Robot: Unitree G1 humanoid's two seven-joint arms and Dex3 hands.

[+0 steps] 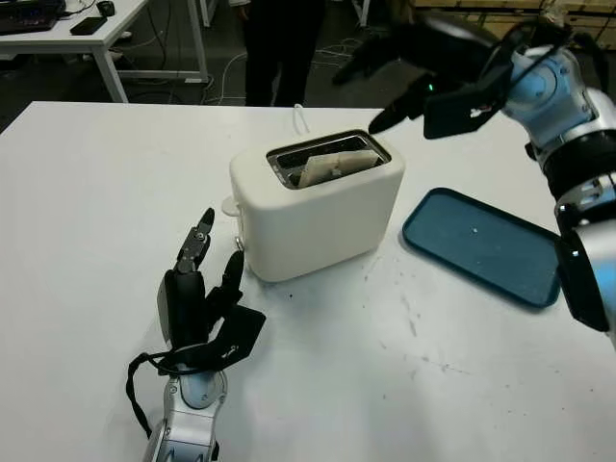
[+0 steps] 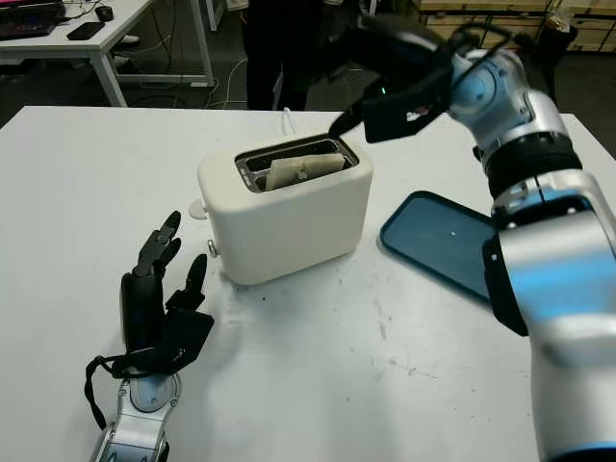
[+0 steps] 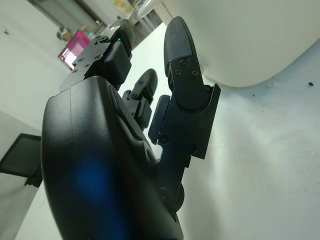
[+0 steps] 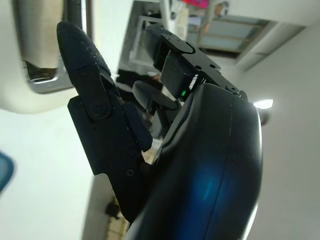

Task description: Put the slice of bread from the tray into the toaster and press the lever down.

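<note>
Two hands for you to track: your left hand [image 1: 200, 289] is held open above the table [image 1: 87, 221], near the toaster [image 1: 318, 204]; the bread slice [image 1: 332, 164] stands in the toaster slot; your right hand [image 1: 404, 72] hovers above it, empty and open; the blue tray [image 1: 486, 245] lies rightmost.

Bright, even overhead light – soft shadows under the toaster [image 1: 318, 207] on the white table [image 1: 96, 192]; wrist views blur close up, background dim.
</note>
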